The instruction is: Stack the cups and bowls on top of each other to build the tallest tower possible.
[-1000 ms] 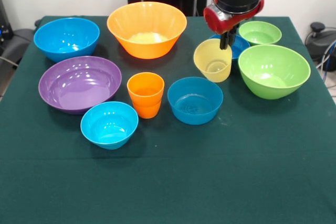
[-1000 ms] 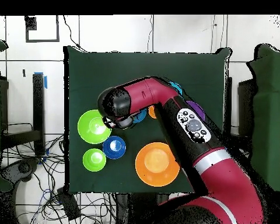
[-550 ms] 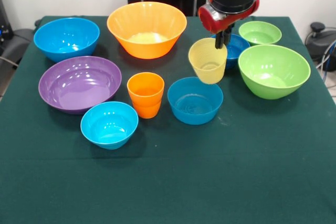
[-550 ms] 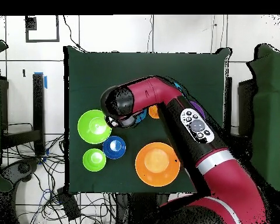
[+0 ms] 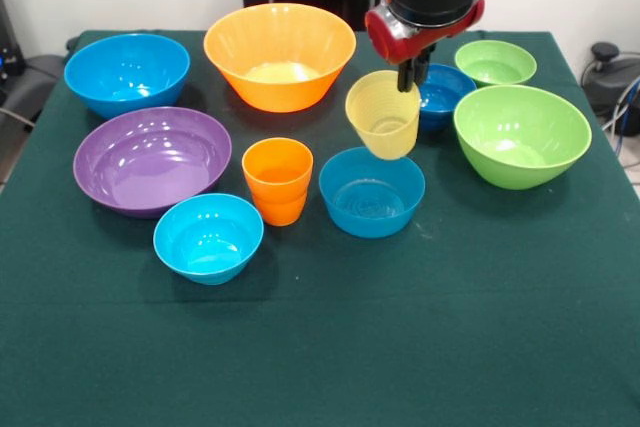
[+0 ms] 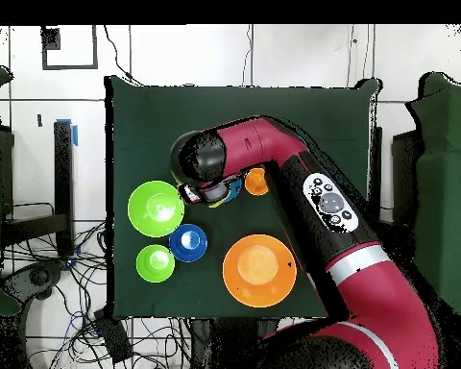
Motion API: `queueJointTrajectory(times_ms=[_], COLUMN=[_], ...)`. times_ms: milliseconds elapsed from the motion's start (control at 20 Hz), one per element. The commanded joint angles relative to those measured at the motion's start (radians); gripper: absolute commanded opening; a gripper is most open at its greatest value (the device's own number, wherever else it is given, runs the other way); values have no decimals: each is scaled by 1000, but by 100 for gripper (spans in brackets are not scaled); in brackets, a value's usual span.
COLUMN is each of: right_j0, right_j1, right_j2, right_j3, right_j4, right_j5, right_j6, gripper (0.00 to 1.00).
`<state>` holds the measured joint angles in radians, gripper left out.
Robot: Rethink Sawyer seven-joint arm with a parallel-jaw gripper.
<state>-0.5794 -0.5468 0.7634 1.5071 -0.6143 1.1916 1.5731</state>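
Your gripper (image 5: 412, 75) is pinching the rim of the yellow cup (image 5: 384, 115). The cup hangs tilted in the air, just above the small blue bowl (image 5: 371, 190).

You see even, bright overhead light: white glare on the purple bowl (image 5: 152, 159), soft shadows on the green tablecloth (image 5: 480, 297), focus slightly soft.

Held by the claw (image 5: 411, 75), lifted clear of the tabletop (image 5: 480, 327) and tilted: the taller cup (image 5: 383, 114), above the far rim of a small bowl (image 5: 371, 190). Just left of that bowl, the shorter cup (image 5: 277, 179); left again and nearer, another small bowl (image 5: 208, 236). Along the far side, three large bowls (image 5: 279, 53) and two small ones.
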Motion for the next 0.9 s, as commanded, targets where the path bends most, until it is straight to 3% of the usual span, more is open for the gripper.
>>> queueJointTrajectory(times_ms=[50, 550, 900], right_j0=[24, 49, 50], right_j1=[70, 76, 93], right_j2=[22, 28, 31], right_j3=[-117, -116, -144], right_j4=[-41, -72, -65], right_j5=[96, 38, 69], right_j6=[-339, -328, -339], gripper=[0, 0, 0])
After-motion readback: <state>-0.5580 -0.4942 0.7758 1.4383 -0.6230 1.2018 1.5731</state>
